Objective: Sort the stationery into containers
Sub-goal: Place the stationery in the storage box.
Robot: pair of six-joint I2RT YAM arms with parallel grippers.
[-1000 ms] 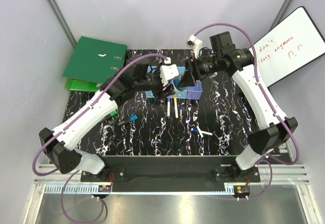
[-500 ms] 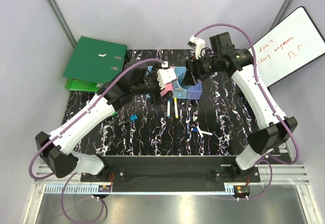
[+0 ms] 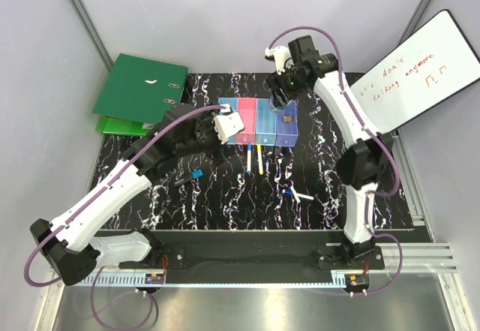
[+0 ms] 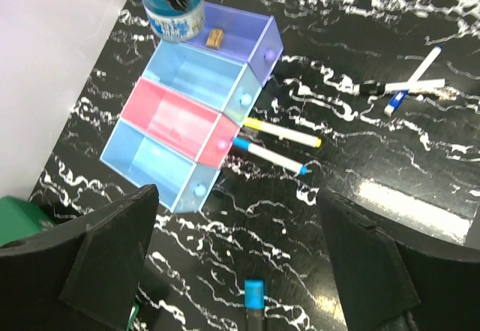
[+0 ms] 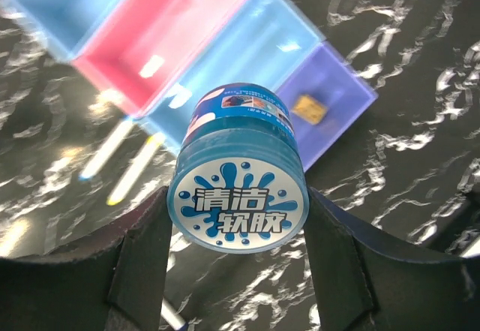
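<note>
- Black, white-veined surface (image 3: 330, 166) carries a row of four joined bins (image 4: 177, 121) toward its far side: light blue, pink, light blue, violet.
- My right claw (image 5: 238, 230) is clamped on a blue jar (image 5: 238, 167), one finger on each side. The jar's round white-printed end faces my wrist camera.
- That blue jar sits at the far edge of the row, about where the second light blue bin meets the violet one. I cannot tell whether it touches them.
- A small tan block (image 4: 215, 38) lies on the floor of the violet bin.
- My left claw (image 4: 238, 226) is spread wide with nothing between the fingers. It hovers over the surface on the near left side of the bins, apart from them.
- Just beside the near fronts of the bins lie a yellow-tipped marker (image 4: 285, 132) and a blue-tipped marker (image 4: 270, 156), roughly parallel.
- A blue-capped marker (image 4: 253, 301) lies on the surface, near my open left claw.
- Farther right, well apart from the bins, a white stick (image 4: 411, 85) crosses a blue-ended pen (image 4: 410, 82).
- A green binder (image 3: 142, 87) lies at the far left corner, and a whiteboard (image 3: 416, 68) with red writing leans at the right.
</note>
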